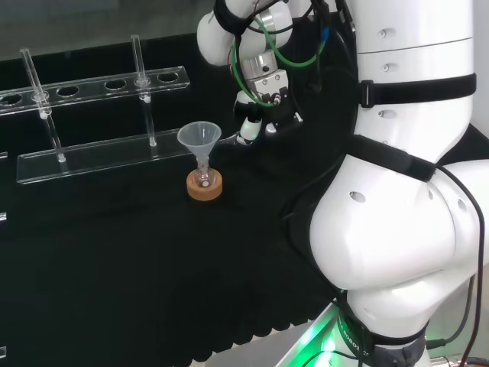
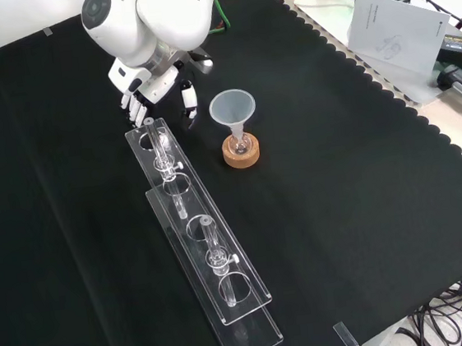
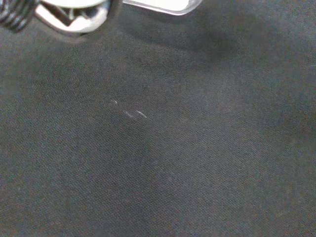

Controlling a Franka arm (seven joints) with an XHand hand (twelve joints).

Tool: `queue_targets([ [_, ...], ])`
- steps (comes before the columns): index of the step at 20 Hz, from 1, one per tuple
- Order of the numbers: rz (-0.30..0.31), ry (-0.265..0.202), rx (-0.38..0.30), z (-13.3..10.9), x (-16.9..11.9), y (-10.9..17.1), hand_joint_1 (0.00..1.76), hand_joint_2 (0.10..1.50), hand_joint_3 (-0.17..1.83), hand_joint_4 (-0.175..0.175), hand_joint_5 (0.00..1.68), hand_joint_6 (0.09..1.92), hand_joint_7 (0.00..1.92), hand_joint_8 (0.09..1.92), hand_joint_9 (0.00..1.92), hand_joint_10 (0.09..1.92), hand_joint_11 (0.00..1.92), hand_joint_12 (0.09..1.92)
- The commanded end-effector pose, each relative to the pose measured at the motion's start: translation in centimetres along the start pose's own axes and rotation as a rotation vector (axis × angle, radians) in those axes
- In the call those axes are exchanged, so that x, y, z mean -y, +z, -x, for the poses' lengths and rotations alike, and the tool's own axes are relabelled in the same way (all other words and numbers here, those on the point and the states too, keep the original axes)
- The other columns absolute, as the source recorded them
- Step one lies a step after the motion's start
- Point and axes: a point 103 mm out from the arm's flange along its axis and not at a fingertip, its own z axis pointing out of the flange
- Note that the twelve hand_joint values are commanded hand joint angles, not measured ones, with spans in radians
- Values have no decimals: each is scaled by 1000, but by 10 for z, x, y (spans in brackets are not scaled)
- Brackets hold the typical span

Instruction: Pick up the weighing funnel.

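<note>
Held low over the black cloth (image 2: 367, 208), the hand (image 2: 149, 84) is seen at the top of the front view, just beyond the far end of a clear rack (image 2: 251, 324). Its fingers (image 2: 133, 107) are extended downward and the thumb (image 2: 190, 104) is set apart from them. The hand is released, with nothing seen pinched or curled round.

In the head view the hand (image 1: 258, 115) is placed just right of the funnel (image 1: 199, 136), which is stood mouth up with its stem in a small flask (image 1: 204, 177) on a cork ring (image 1: 205, 187). What may be the weighing funnel (image 1: 231, 139) is shown there as a thin pale streak between the funnel's rim and the fingertips; whether it is touched cannot be told. In the wrist view faint glints (image 3: 129, 114) are caught on the bare cloth, too slight to be identified. Two glass tubes (image 2: 161, 144) are held upright in the rack, well apart.
</note>
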Motion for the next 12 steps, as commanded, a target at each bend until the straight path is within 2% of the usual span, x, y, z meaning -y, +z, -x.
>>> queue_targets([
  [1,-10,-8,36,-4,-5,5,882,593,583,-42,615,87,441,693,681,552,421,1327],
  [8,-7,2,57,-1,-9,10,885,591,585,-36,645,87,440,693,682,551,421,1326],
  [12,15,13,60,1,-11,11,886,593,586,-29,692,95,446,695,689,553,423,1325],
])
